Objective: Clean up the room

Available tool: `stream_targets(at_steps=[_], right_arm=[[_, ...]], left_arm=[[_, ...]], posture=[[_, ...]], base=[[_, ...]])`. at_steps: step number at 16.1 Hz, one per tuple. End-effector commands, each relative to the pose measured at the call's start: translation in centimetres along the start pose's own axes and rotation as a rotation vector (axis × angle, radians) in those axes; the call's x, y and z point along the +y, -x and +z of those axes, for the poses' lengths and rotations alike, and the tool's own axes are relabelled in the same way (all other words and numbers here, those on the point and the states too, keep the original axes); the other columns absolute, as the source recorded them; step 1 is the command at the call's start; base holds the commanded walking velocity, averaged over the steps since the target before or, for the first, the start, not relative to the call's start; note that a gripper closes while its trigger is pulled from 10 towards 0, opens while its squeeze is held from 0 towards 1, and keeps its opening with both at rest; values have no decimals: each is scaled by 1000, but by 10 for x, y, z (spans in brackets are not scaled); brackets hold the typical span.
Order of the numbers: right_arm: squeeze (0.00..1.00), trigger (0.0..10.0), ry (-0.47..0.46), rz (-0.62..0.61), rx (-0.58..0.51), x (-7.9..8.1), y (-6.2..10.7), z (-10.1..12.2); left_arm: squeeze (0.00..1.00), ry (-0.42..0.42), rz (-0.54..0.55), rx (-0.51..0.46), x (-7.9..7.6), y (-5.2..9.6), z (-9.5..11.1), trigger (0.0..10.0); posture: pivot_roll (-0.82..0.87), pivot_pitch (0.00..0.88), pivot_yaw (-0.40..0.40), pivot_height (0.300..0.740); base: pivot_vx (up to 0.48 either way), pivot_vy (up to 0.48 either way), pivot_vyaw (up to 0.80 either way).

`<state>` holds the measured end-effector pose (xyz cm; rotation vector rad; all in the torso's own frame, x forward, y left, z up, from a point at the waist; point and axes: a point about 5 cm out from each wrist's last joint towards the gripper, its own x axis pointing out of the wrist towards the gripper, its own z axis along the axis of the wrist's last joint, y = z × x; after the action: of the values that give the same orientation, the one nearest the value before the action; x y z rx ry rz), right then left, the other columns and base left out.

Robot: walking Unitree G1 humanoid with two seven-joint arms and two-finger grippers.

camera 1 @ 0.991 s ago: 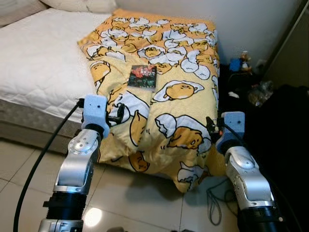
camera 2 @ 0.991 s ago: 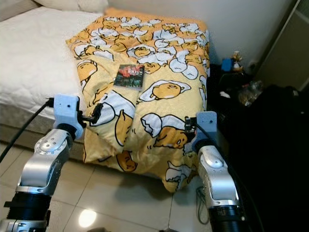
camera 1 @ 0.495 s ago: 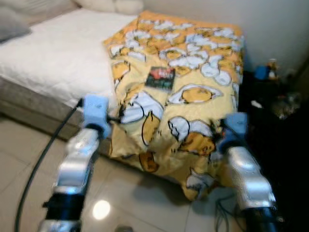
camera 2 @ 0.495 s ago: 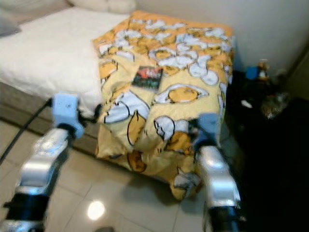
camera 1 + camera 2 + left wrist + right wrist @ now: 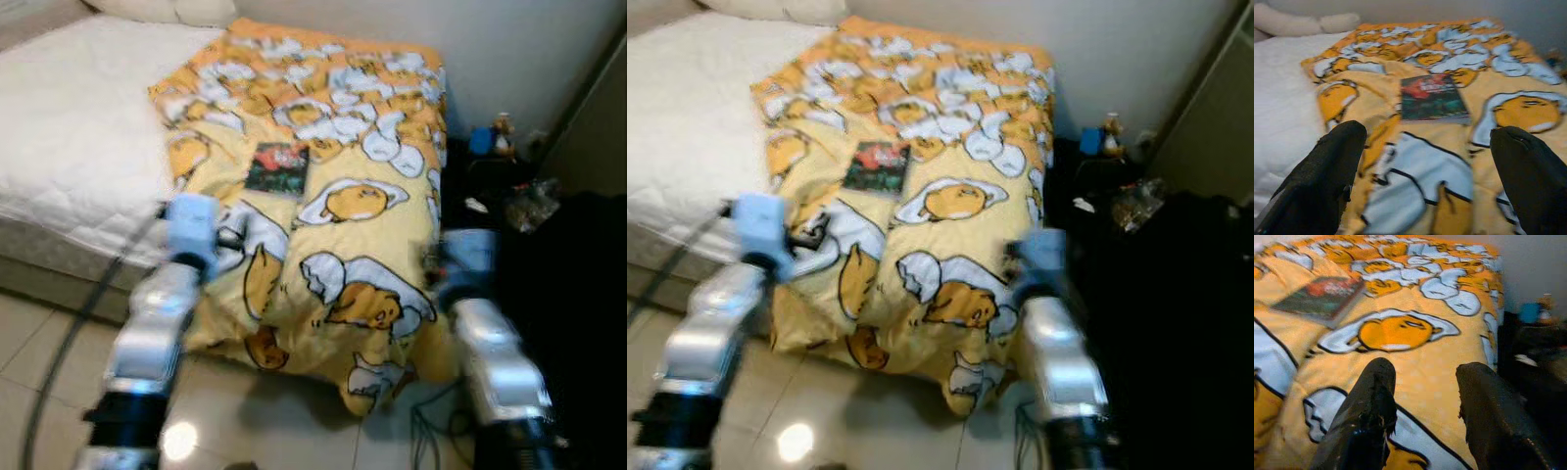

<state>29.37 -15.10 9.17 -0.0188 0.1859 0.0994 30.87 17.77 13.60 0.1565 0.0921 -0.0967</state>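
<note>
Standing at the foot of a bed (image 5: 69, 117) with a white mattress. Yellow blanket (image 5: 343, 255) with egg pictures spread over one side, its edge hanging down to the tile floor (image 5: 294, 411). Book (image 5: 277, 168) lying flat on the blanket, well ahead of both arms.

Left tool (image 5: 1430, 161) held up near the blanket edge, wide open, holding nothing, aimed at the book. Right tool (image 5: 1422, 396) held over the blanket, partly open, also holding nothing.

Head views a bit blurred, so probably on the move.

Could go wrong: soft, lumpy blanket under the book, so a push down may sink it or pinch cloth along with it. Thin flat book, hard to get a finger under; may slide away. Blanket hanging low, cords (image 5: 431, 431) on the floor by the right side, so feet may snag.

Dark clutter (image 5: 519, 196) beside the bed by the wall, with a small blue thing (image 5: 479, 141) and a tiny figure (image 5: 504, 127). Pale wall behind. Pillows (image 5: 157, 10) at the far end.
</note>
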Motion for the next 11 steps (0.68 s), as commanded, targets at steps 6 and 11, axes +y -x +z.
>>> stream_targets(at_steps=[6, 11], right_arm=[[0, 10000, -18, 98, -5, 6, 2, 5], [0, 10000, -63, 51, -6, -1, 2, 5]], left_arm=[[792, -27, -49, -16, -11, -3, 5, 10000], [796, -43, -63, -13, -13, -3, 6, 10000]], posture=[[68, 0, -27, 740], [68, 0, -25, 740]], base=[[338, 0, 795], [340, 0, 421]])
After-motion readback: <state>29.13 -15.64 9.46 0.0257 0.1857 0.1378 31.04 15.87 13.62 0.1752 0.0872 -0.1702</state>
